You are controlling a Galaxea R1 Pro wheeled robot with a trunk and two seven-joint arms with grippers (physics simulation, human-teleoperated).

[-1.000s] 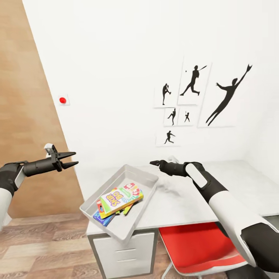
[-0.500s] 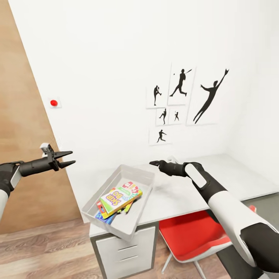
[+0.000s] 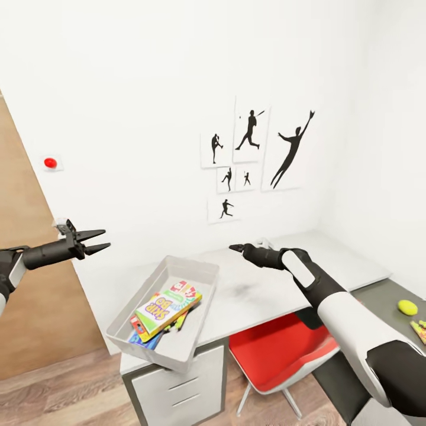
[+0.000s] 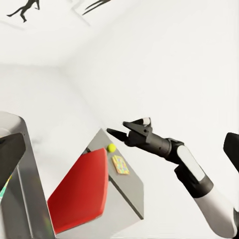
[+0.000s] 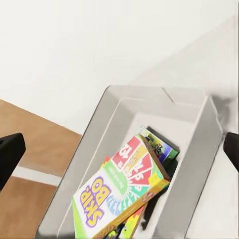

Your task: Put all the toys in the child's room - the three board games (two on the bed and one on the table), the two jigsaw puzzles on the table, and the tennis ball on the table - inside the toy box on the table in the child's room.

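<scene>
The grey toy box [image 3: 177, 355] sits at the left end of the table [image 3: 266, 284], overhanging its front edge. Inside lie the "SKIP BO" board game [image 3: 165, 305] [image 5: 119, 189] and a blue board game [image 3: 139, 338] beneath it. A tennis ball [image 3: 407, 307] [image 4: 111, 148] and a jigsaw puzzle [image 3: 419, 328] [image 4: 120, 164] rest on the lower dark wing at the far right. My left gripper [image 3: 100, 239] hangs open in the air, left of the box. My right gripper [image 3: 235, 248] [image 4: 119, 130] hovers open above the table, right of the box, holding nothing.
A red chair [image 3: 278, 355] is tucked under the table, beside white drawers [image 3: 177, 390]. A brown door [image 3: 35, 307] stands at the left. Black sports silhouettes [image 3: 251, 154] hang on the white wall. Wood-plank floor [image 3: 59, 396] lies in front.
The view has swung to the right, so everything has shifted left, and the ball and puzzle on the lower wing have come into sight. Both grippers hold the same pose.
</scene>
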